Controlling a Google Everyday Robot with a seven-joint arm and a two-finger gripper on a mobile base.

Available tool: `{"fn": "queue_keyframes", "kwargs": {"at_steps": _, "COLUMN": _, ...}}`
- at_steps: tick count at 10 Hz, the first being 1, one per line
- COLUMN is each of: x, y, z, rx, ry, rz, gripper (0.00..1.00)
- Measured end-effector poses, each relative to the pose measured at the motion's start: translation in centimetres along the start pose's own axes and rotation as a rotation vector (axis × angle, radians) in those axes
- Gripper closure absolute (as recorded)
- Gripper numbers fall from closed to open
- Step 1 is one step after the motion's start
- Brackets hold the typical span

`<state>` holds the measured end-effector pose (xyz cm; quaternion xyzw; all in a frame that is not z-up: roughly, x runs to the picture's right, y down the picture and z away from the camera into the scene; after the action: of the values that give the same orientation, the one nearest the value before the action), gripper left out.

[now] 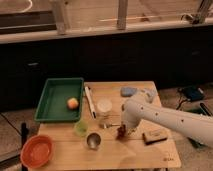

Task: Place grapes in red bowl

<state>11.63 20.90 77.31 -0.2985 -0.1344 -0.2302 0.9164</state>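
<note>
Dark cabinet fronts are being shown behind a light wooden table (150,156), on which the whole scene is being laid out. At the table's back left, a green tray (52,95) is being occupied by a round orange fruit (73,103). The red bowl (36,151) is being kept at the front left corner, well apart from the grapes (121,133). Between them, a small green cup (80,128) and a metal cup (93,140) are being seen side by side, with a white cup (104,106) and a thin white stick (90,101) behind them. The grapes are being held low near the middle of the table, just right of the metal cup, with the gripper (121,129) closed on them from above. The white arm (165,120) is being stretched in from the right edge. A brown block (153,135) is being left just right of the gripper, and a blue-grey object (129,91) is being left near the back edge.
</note>
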Motion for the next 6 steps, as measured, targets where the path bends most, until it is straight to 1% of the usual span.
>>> {"fn": "queue_keyframes", "kwargs": {"at_steps": 2, "x": -0.5, "y": -0.8, "z": -1.8, "rx": 0.004, "ry": 0.001, "rz": -0.027, "gripper": 0.97}}
{"fn": "queue_keyframes", "kwargs": {"at_steps": 3, "x": -0.5, "y": -1.0, "z": -2.4, "rx": 0.004, "ry": 0.005, "rz": -0.036, "gripper": 0.97}}
{"fn": "queue_keyframes", "kwargs": {"at_steps": 4, "x": -0.7, "y": -1.1, "z": -2.5, "rx": 0.001, "ry": 0.008, "rz": -0.04, "gripper": 0.97}}
{"fn": "queue_keyframes", "kwargs": {"at_steps": 5, "x": -1.4, "y": -1.9, "z": -3.0, "rx": 0.008, "ry": 0.012, "rz": -0.054, "gripper": 0.97}}
{"fn": "queue_keyframes", "kwargs": {"at_steps": 6, "x": -1.7, "y": -2.1, "z": -3.7, "rx": 0.01, "ry": 0.016, "rz": -0.063, "gripper": 0.97}}
